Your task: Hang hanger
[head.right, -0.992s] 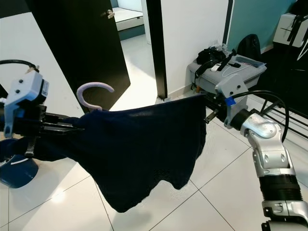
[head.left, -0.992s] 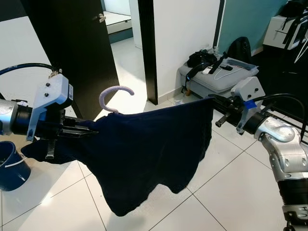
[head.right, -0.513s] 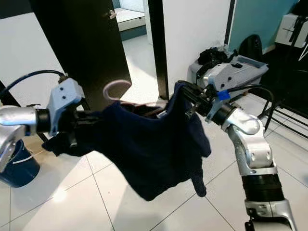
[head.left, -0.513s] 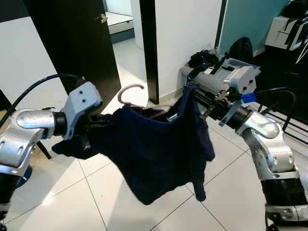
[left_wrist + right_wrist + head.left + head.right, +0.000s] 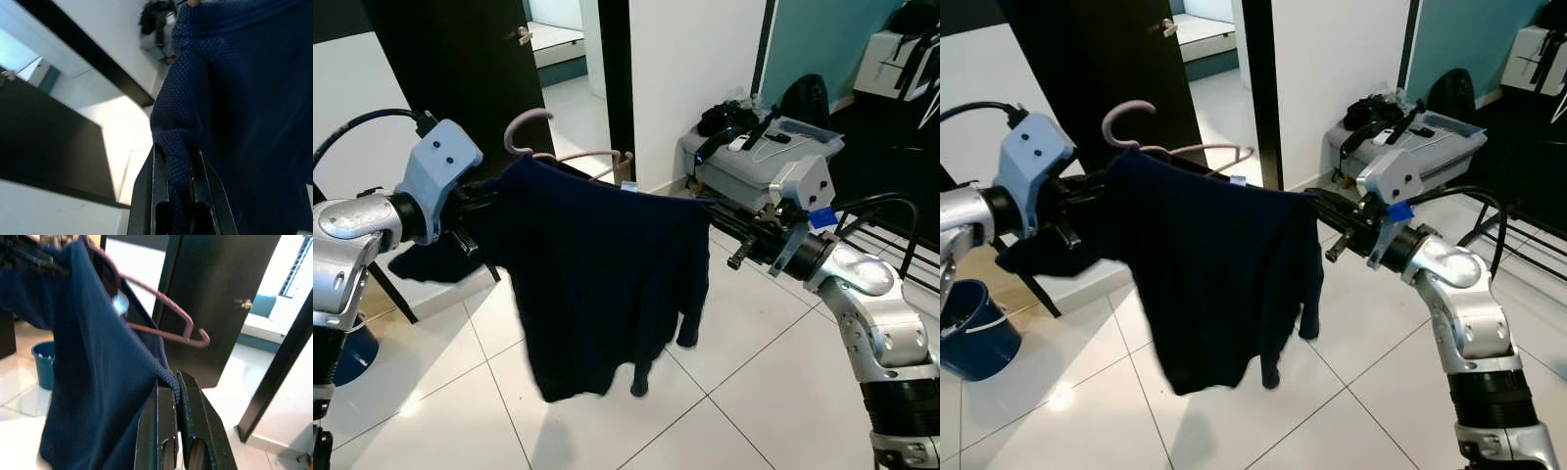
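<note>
Stretching across the middle of the left eye view, the dark blue garment (image 5: 597, 264) drapes a pink hanger (image 5: 563, 152), hook at upper left, no rail visible. The left wrist view has the left gripper (image 5: 178, 161) pinching a cloth fold; the right wrist view has the right gripper (image 5: 174, 394) pinching the top edge. Probably mid-dressing; next, get the hanger's far shoulder into the garment. The hanger's far shoulder sticks out of the garment.

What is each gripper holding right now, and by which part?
Both hold the navy garment on the pink hanger: the left gripper pinches a fold at one shoulder, the right gripper the ribbed edge at the other.
</note>
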Controlling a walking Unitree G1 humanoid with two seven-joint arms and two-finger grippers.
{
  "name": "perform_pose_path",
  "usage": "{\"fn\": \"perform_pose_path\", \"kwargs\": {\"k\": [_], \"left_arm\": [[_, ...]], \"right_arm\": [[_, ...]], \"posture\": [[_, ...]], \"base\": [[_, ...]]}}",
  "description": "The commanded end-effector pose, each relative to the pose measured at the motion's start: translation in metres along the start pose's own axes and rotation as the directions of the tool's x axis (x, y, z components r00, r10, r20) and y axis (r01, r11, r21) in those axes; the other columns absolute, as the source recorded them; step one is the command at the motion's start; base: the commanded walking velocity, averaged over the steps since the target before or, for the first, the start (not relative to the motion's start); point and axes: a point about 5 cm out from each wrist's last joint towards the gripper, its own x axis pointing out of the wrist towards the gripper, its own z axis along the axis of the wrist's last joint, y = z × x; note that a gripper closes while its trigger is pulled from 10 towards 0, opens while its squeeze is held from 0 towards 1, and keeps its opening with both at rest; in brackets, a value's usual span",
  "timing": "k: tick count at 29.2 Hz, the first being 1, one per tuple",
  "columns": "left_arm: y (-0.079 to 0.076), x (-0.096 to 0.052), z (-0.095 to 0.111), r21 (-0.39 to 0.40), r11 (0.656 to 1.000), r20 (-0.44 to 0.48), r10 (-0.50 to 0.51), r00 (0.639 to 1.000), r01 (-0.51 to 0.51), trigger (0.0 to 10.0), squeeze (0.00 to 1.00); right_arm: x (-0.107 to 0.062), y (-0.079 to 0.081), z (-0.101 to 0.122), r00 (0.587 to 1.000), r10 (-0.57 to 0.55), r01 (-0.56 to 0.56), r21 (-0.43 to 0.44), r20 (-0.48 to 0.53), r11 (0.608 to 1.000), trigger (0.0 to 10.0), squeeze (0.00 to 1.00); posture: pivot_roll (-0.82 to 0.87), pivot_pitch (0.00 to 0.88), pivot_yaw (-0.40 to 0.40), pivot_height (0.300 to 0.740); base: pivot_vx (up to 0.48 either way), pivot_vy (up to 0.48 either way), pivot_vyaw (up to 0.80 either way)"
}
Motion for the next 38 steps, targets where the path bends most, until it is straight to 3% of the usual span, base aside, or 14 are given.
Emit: {"fn": "perform_pose_path", "kwargs": {"k": [1, 5, 7, 10, 12, 13, 14, 15, 16, 20, 23, 26, 31, 38], "left_arm": [[0.023, -0.013, 0.000, 0.040, 0.992, -0.035, 0.119, 0.992, -0.117, 10.0, 0.00], [0.025, -0.014, 0.006, 0.008, 0.991, 0.016, 0.137, 0.990, -0.137, 10.0, 0.00], [0.021, -0.013, 0.015, -0.061, 0.993, 0.092, 0.110, 0.990, -0.104, 10.0, 0.00], [0.007, -0.014, 0.032, -0.153, 0.987, 0.257, -0.003, 0.967, 0.044, 10.0, 0.00], [0.004, -0.015, 0.036, -0.160, 0.983, 0.297, -0.035, 0.954, 0.085, 10.0, 0.00], [-0.007, -0.021, 0.042, -0.143, 0.969, 0.358, -0.138, 0.923, 0.201, 10.0, 0.00], [-0.007, -0.021, 0.042, -0.143, 0.969, 0.358, -0.138, 0.923, 0.201, 10.0, 0.00], [-0.015, -0.025, 0.047, -0.123, 0.952, 0.397, -0.212, 0.893, 0.280, 10.0, 0.00], [-0.030, -0.034, 0.046, -0.096, 0.897, 0.402, -0.362, 0.841, 0.432, 10.0, 0.00], [-0.041, -0.042, 0.041, -0.070, 0.843, 0.366, -0.476, 0.800, 0.533, 10.0, 0.00], [-0.052, -0.054, 0.030, -0.038, 0.773, 0.291, -0.597, 0.747, 0.633, 10.0, 0.00], [-0.049, -0.058, 0.020, -0.034, 0.773, 0.198, -0.616, 0.763, 0.633, 10.0, 0.00], [-0.048, -0.058, 0.019, -0.042, 0.775, 0.185, -0.614, 0.767, 0.631, 10.0, 0.00], [-0.059, -0.064, 0.017, -0.060, 0.722, 0.177, -0.672, 0.719, 0.689, 10.0, 0.00]], "right_arm": [[-0.003, 0.001, -0.003, 1.000, 0.008, -0.008, -0.002, -0.024, 1.000, 0.0, 0.00], [-0.006, -0.001, -0.009, 0.997, 0.000, -0.002, -0.020, -0.071, 1.000, 0.0, 0.00], [-0.006, -0.002, -0.010, 0.997, -0.005, 0.003, -0.027, -0.081, 1.000, 0.0, 0.00], [-0.005, -0.003, -0.010, 0.997, -0.019, 0.017, -0.030, -0.080, 0.999, 0.0, 0.00], [-0.005, -0.004, -0.010, 0.996, -0.024, 0.021, -0.031, -0.081, 0.999, 0.0, 0.00], [-0.005, -0.006, -0.009, 0.996, -0.037, 0.035, -0.034, -0.080, 0.999, 0.0, 0.00], [-0.005, -0.006, -0.009, 0.996, -0.037, 0.035, -0.034, -0.080, 0.999, 0.0, 0.00], [-0.005, -0.007, -0.008, 0.996, -0.046, 0.043, -0.037, -0.080, 0.998, 0.0, 0.00], [-0.006, -0.012, -0.007, 0.994, -0.069, 0.065, -0.046, -0.079, 0.997, 0.0, 0.00], [-0.007, -0.015, -0.005, 0.993, -0.087, 0.083, -0.054, -0.077, 0.995, 0.0, 0.00], [-0.009, -0.022, -0.002, 0.990, -0.124, 0.119, -0.070, -0.069, 0.990, 0.0, 0.00], [-0.013, -0.031, 0.003, 0.986, -0.159, 0.154, -0.083, -0.054, 0.985, 0.0, 0.00], [-0.015, -0.034, 0.005, 0.984, -0.169, 0.164, -0.085, -0.048, 0.983, 0.0, 0.00], [-0.010, -0.033, 0.011, 0.988, -0.154, 0.153, -0.080, -0.007, 0.985, 0.0, 0.00]], "posture": [[-0.05, 0.000, 0.091, 0.740], [-0.05, 0.000, 0.089, 0.740], [-0.05, 0.000, 0.089, 0.740], [-0.05, 0.000, 0.088, 0.740], [-0.05, 0.000, 0.088, 0.740], [-0.05, 0.000, 0.088, 0.740], [-0.05, 0.000, 0.088, 0.740], [-0.05, 0.000, 0.088, 0.740], [-0.05, 0.000, 0.088, 0.740], [-0.05, 0.000, 0.088, 0.740], [-0.06, 0.000, 0.087, 0.740], [-0.06, 0.000, 0.087, 0.740], [-0.06, 0.000, 0.087, 0.740], [-0.06, 0.000, 0.085, 0.740]], "base": [[0.000, 0.000, 0.00], [0.000, 0.000, 0.00], [0.000, 0.000, 0.00], [0.000, 0.000, 0.00], [0.000, 0.000, 0.00], [0.000, 0.000, 0.00], [0.000, 0.000, 0.00], [0.000, 0.000, 0.00], [0.000, 0.000, 0.00], [0.000, 0.000, 0.00], [0.000, 0.000, 0.00], [0.000, 0.000, 0.00], [0.000, 0.000, 0.00], [0.000, 0.000, 0.00]]}}
